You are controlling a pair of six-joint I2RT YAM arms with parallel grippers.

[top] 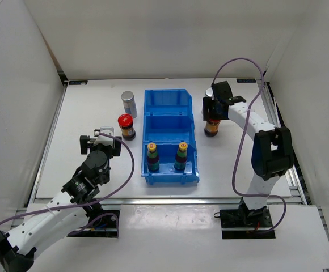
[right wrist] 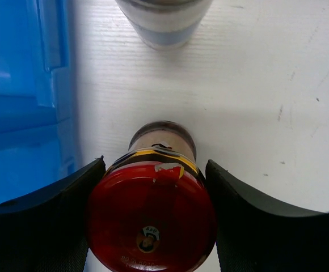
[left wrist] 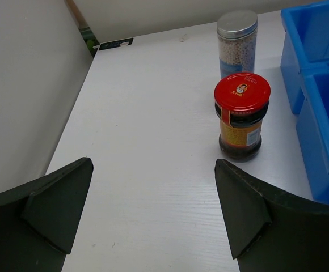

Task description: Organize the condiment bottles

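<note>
My right gripper is closed around a dark red-lidded jar standing on the table right of the blue bin; both fingers press its lid. A silver-capped pale bottle stands just beyond it. My left gripper is open and empty, well above the table. Ahead of it stand the second red-lidded jar and the second silver-capped bottle. Two yellow-capped bottles stand in the bin's front compartment.
The blue bin has three compartments and sits mid-table between the arms. White walls enclose the table on the left, back and right. The right arm's purple cable loops above the back right.
</note>
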